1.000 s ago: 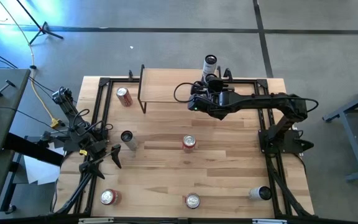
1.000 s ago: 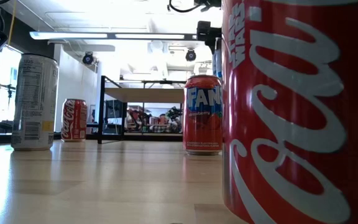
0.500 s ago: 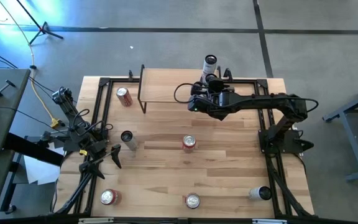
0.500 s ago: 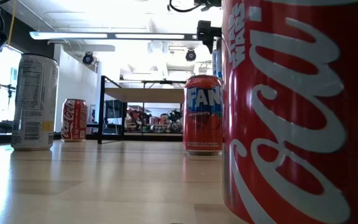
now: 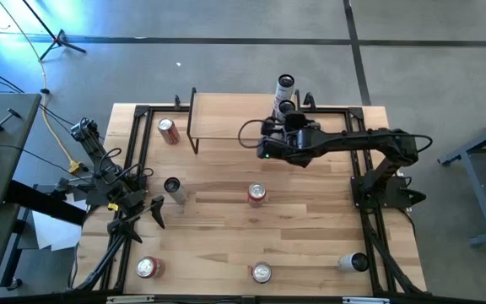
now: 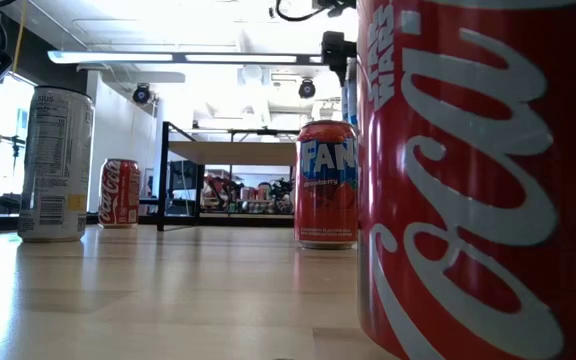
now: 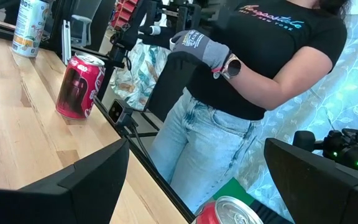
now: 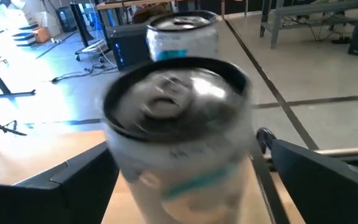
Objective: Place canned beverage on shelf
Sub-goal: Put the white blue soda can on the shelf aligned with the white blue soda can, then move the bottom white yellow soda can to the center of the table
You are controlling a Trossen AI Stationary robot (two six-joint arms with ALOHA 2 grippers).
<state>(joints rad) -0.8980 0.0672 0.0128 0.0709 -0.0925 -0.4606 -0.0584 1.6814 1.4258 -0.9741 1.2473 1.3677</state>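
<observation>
Two pale round metal cans stand at the light wood plank shelf's right end; right claw spread wide around the nearer, unclamped. Left claw gapes empty near counter's left edge.

We see the right gripper at a can on the shelf, left arm waiting aside.
</observation>
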